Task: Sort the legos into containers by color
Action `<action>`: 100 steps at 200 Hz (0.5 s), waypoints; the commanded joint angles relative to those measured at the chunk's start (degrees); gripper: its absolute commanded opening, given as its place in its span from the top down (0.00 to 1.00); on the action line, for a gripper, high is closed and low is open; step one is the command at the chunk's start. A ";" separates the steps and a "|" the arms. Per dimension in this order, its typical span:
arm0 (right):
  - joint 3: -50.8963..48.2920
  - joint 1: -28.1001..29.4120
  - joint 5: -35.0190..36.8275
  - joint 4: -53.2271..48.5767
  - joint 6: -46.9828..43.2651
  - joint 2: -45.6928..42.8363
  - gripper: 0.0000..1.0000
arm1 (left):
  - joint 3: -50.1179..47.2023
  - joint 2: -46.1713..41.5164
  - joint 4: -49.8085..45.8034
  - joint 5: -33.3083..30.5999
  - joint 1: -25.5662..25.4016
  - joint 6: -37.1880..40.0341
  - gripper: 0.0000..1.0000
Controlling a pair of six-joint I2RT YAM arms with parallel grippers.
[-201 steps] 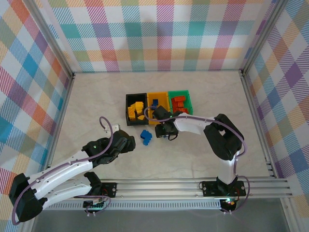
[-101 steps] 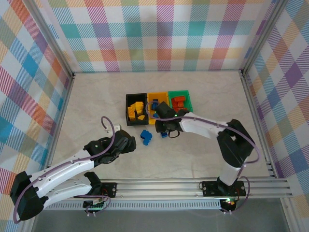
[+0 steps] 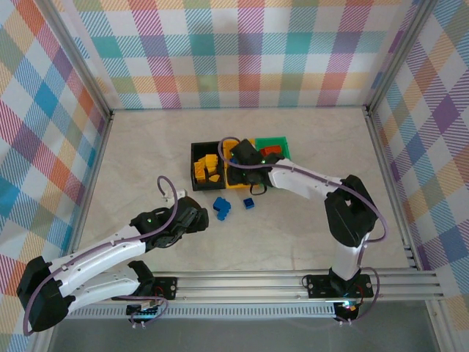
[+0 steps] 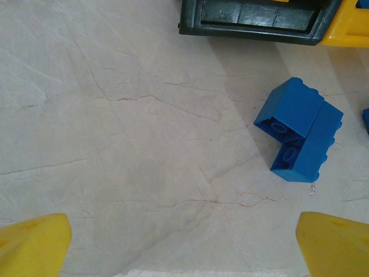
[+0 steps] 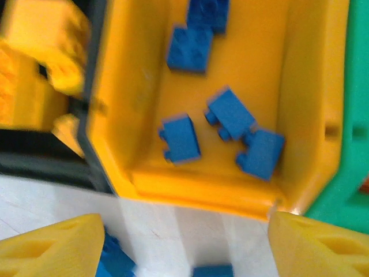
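Top external view: my right gripper (image 3: 249, 174) has swung off the table (image 3: 315, 132) and now hangs over the yellow bin (image 3: 236, 184), a second after working low beside the loose blue brick (image 3: 249, 203). The right wrist view shows its jaws spread wide with nothing between them. About five blue bricks (image 5: 180, 137) lie in the bin below, and I cannot tell whether one of them just fell from me. The loose blue brick lies on the table just in front of that bin, and a blue pair (image 3: 221, 208), two bricks stuck together, lies a little to its left. My left gripper (image 4: 184, 248), also wide open and empty, has crept slightly nearer that pair and faces it. The black bin (image 3: 195, 149) holds yellow bricks (image 3: 206, 169), and the green bin (image 3: 283, 141) holds orange-red ones (image 3: 272, 153). By my reading the sort is nearly over. Only these blue pieces remain outside, and a gripper must come down on them next.
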 commanded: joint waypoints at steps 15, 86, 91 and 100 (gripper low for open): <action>-8.63 0.38 -2.12 -0.24 1.84 -3.34 0.22 | -1.18 -0.38 1.46 1.06 0.42 -0.39 0.00; -9.62 1.21 -4.38 1.35 0.74 3.08 0.34 | -1.16 1.13 1.12 0.73 0.46 -0.53 0.00; -9.49 1.37 -4.16 1.18 0.74 3.24 0.36 | -1.16 1.10 1.07 0.66 0.48 -0.52 0.00; -9.52 1.65 -4.00 0.85 0.81 3.48 0.40 | -1.21 1.05 1.20 0.72 0.49 -0.50 0.00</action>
